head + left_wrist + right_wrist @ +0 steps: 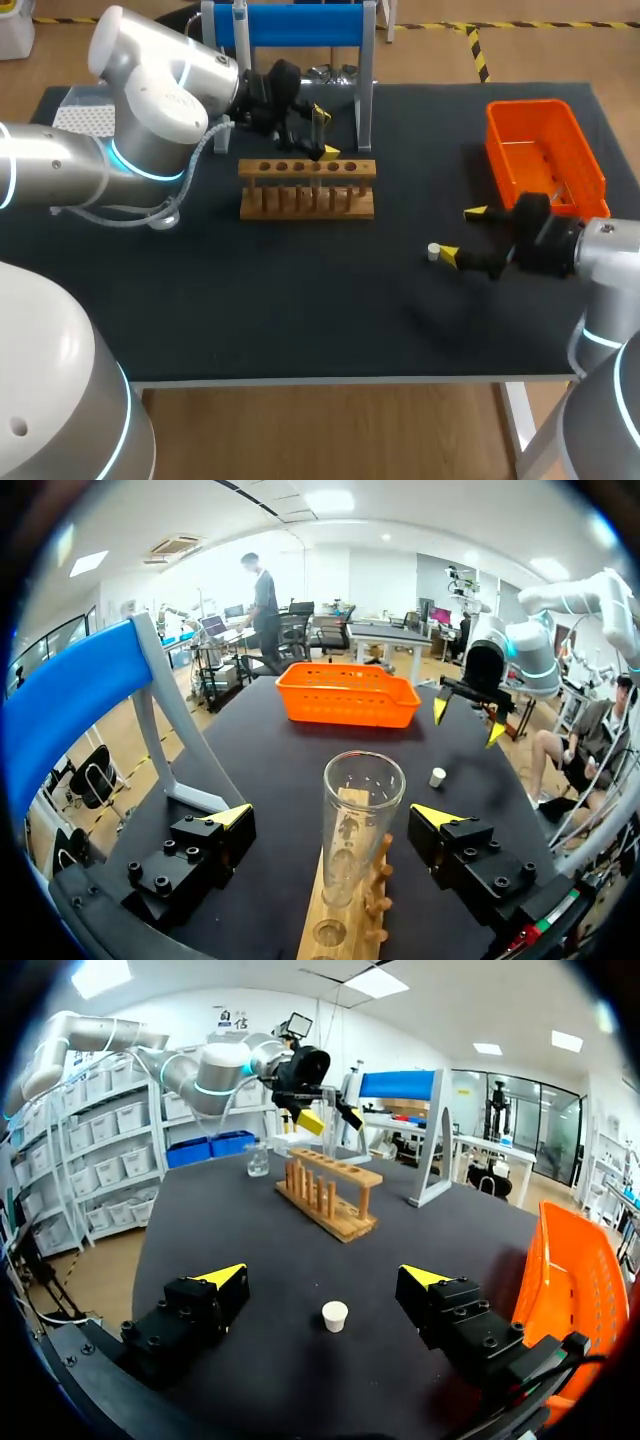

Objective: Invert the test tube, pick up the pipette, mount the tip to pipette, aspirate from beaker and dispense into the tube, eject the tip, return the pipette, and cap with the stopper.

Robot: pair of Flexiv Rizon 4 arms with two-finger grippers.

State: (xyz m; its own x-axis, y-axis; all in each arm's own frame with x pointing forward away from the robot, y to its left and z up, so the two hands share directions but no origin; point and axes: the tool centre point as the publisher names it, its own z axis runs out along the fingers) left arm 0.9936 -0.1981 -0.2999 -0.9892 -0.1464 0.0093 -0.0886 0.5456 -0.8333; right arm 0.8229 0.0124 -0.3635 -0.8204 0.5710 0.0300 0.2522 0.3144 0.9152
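A clear glass test tube point(361, 815) stands mouth-up in the wooden rack point(307, 187), between the fingers of my left gripper point(335, 815). That gripper is open, both yellow tips clear of the glass. In the head view it hangs over the rack's back edge point(325, 133). A small white stopper point(434, 252) lies on the black mat. My right gripper point(323, 1276) is open and low over the mat, with the stopper point(335, 1316) untouched between its fingers. In the head view the right gripper point(462, 234) is right of centre.
An orange basket point(545, 155) sits at the back right, close behind my right wrist. The blue-topped pipette stand point(290, 25) rises behind the rack. A white tip box point(85, 115) is at the back left. A glass beaker point(257, 1160) stands beyond the rack.
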